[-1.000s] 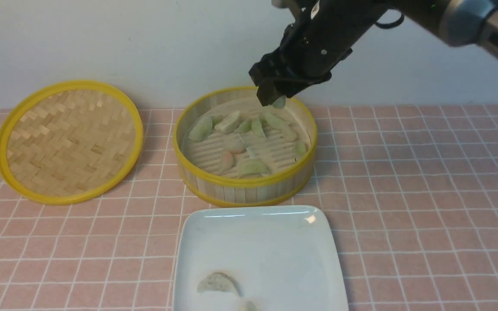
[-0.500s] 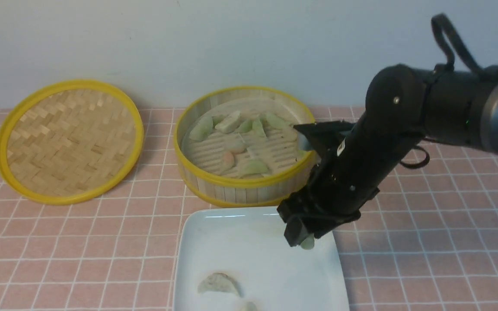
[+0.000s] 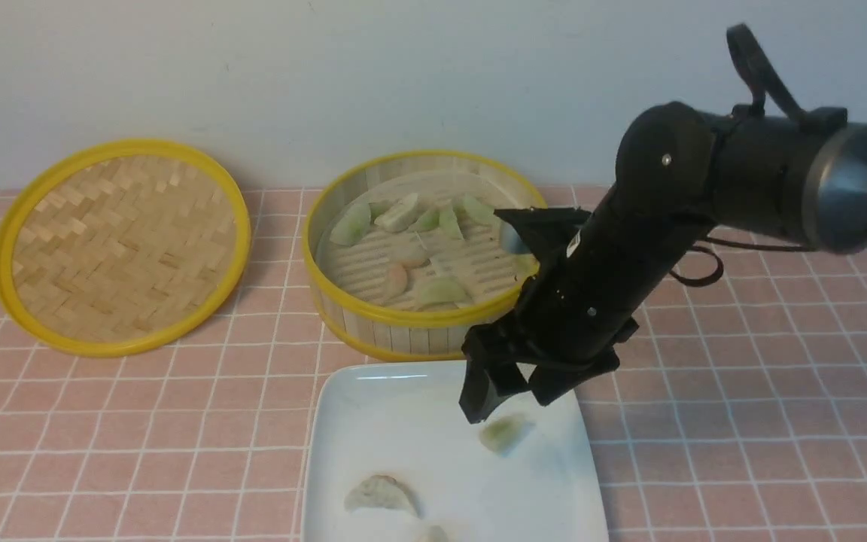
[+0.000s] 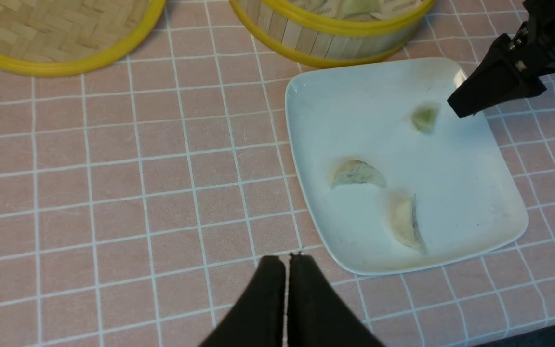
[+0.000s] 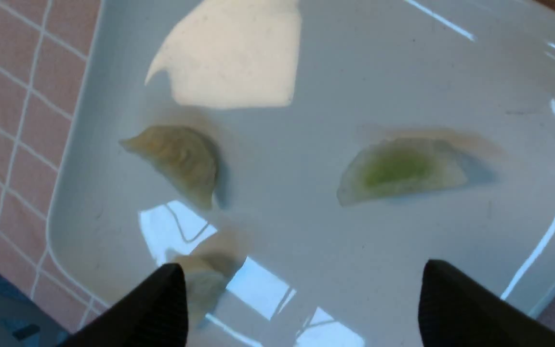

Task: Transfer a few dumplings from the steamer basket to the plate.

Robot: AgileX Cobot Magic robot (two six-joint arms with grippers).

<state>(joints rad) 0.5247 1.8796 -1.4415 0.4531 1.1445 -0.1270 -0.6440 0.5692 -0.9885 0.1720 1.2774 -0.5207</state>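
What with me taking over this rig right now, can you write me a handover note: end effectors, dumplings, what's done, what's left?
Left end effector: shut, empty, over the tablecloth beside the plate.
Right end effector: open, empty, just above a green dumpling lying on the plate.
Things: three pieces on the plate, the green one plus two pale dumplings. Several more dumplings lie in the steamer basket behind the plate. The lid lies off to the robot's left.
Done: three transfers.
Left: perhaps nothing, if three counts as a few; otherwise go back for another.
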